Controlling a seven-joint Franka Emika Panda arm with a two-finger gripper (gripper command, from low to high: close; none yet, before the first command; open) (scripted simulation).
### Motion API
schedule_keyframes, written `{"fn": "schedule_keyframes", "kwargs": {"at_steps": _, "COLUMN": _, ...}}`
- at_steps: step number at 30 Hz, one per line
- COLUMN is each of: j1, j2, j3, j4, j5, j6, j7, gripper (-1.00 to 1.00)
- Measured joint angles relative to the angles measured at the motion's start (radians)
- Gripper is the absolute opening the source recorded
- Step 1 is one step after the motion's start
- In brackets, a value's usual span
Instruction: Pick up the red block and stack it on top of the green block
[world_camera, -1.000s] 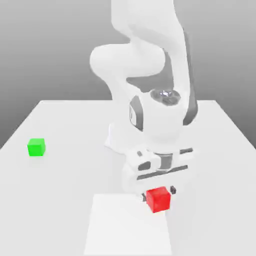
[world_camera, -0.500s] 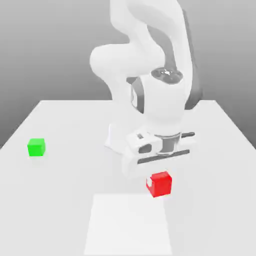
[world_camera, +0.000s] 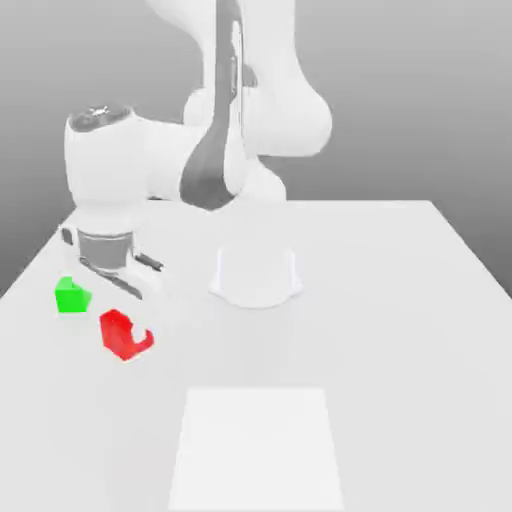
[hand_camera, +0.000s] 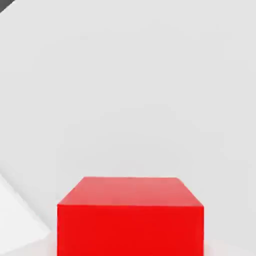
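Starting from the exterior view's left: the green block (world_camera: 71, 296) sits on the white table (world_camera: 400, 320) near its left edge, partly tucked behind the arm's hand. Just to the right of it and a bit nearer the camera we've got the red block (world_camera: 122, 334), lifted off the table and pinched in the gripper (world_camera: 126, 338), whose jaws are pressed in on its sides. In the hand view the red block (hand_camera: 130, 215) sits right up close with bare table beyond it, so the grip looks solid enough to us.

So what could go wrong from here? Our guess is alignment. The red cube looks slightly bigger than the green one, so there isn't much margin. If we come down off-centre, the red one overhangs and tips off when the jaws let go. It also looks rotated relative to the green cube, so the faces may not land square unless the wrist turns.

Second worry: the red block hangs beside the green one and not clearly above it. If we slide sideways without enough height, the carried cube or a finger clips the green block and shoves it across the table, maybe toward that left edge.

Further right there's just the robot base (world_camera: 255, 275) and a paler square patch (world_camera: 256, 448) on the table, both well apart from the action, so no trouble there.
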Motion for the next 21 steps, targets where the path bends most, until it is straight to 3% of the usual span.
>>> {"fn": "schedule_keyframes", "kwargs": {"at_steps": 13, "j1": -0.479, "j2": -0.078, "j3": -0.239, "j4": -0.002, "j5": -0.110, "j6": -0.065, "j7": 0.374, "gripper": -1.00}}
{"fn": "schedule_keyframes", "kwargs": {"at_steps": 21, "j1": -0.382, "j2": 0.054, "j3": -0.318, "j4": 0.003, "j5": 0.177, "j6": 0.027, "j7": 0.197, "gripper": -1.00}}
